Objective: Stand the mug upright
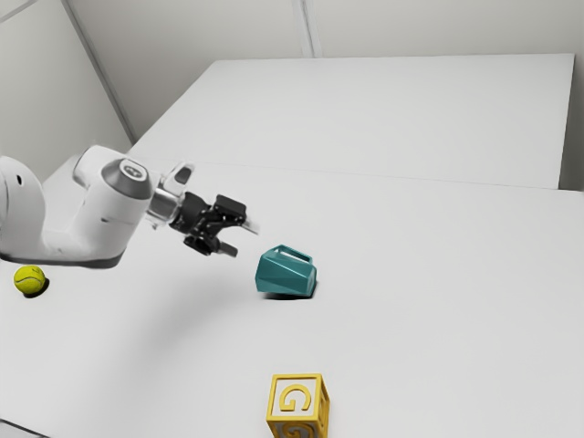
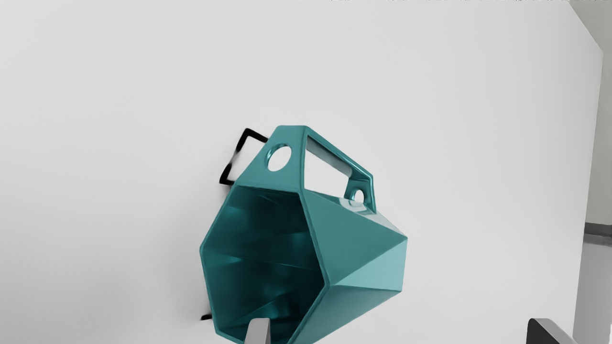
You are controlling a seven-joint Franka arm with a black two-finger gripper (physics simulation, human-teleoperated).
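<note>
Glossy, faceted teal mug [image 2: 363,239] on side, angular handle [image 2: 289,179] uppermost; gripper [image 1: 243,239] released, fingers [image 2: 258,330] spread.

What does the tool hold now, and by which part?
Nothing is held: the tool is open, and the mug lies on its side on the table, with its handle free.

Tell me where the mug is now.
The mug lies on its side on the table, to the exterior view's right of the open jaws, with the yellow block nearer that view's camera.
</note>
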